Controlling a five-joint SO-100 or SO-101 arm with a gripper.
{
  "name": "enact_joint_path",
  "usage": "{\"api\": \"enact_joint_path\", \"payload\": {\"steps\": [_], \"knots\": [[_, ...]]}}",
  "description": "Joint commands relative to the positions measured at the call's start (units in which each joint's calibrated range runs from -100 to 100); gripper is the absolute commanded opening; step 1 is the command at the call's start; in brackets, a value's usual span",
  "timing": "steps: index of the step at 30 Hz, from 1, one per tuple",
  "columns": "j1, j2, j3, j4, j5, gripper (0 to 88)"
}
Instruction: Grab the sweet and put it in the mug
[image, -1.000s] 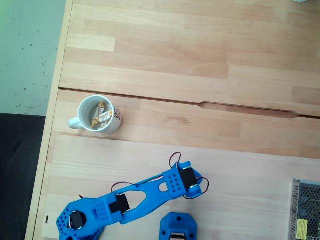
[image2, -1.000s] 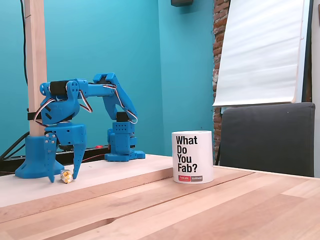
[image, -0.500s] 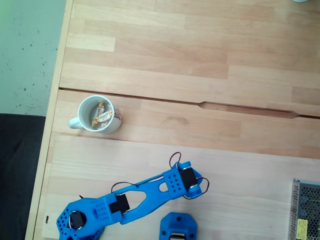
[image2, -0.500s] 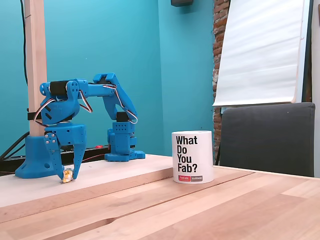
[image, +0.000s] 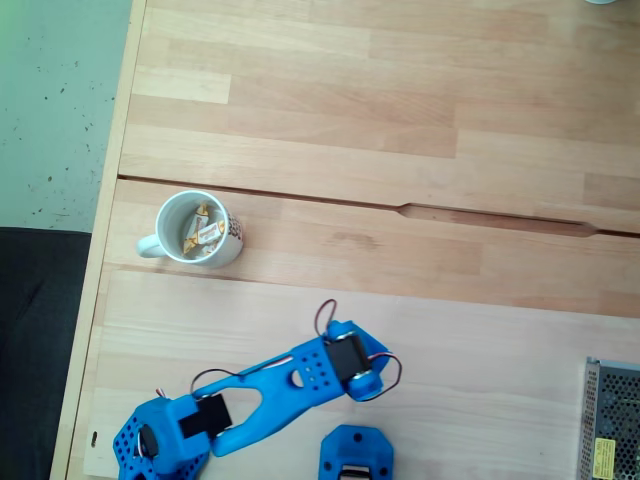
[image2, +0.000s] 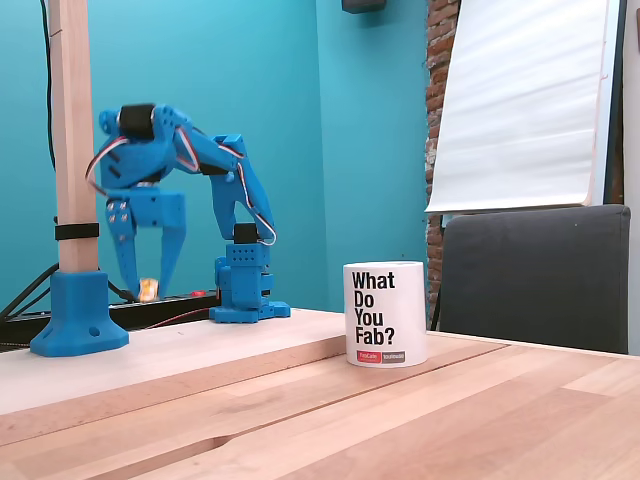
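Blue two-finger gripper (image2: 147, 291) is pinching the tiny orange-gold wrapped sweet (image2: 148, 289), hanging above the table; next it's needing to swing over the white ceramic mug (image: 200, 229) with black lettering and let go.

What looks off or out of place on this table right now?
Nothing is spilled or damaged. The mug stands upright and already has wrapped candies inside. The gripper holds the sweet in the air, clear of the table.

Wood tabletop (image: 400, 120), dark chair (image2: 535, 275), white board (image2: 520, 100), metal mesh box (image: 612, 420) at tabletop's right edge.
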Motion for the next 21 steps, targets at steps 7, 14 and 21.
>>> {"api": "enact_joint_path", "payload": {"steps": [7,14,21], "knots": [[-7.75,-12.97,-1.65,0.82,3.57,0.0],[-16.47,-22.35,-1.57,1.14,5.03,0.0],[-25.47,-25.36,-1.39,1.3,5.23,0.0]]}}
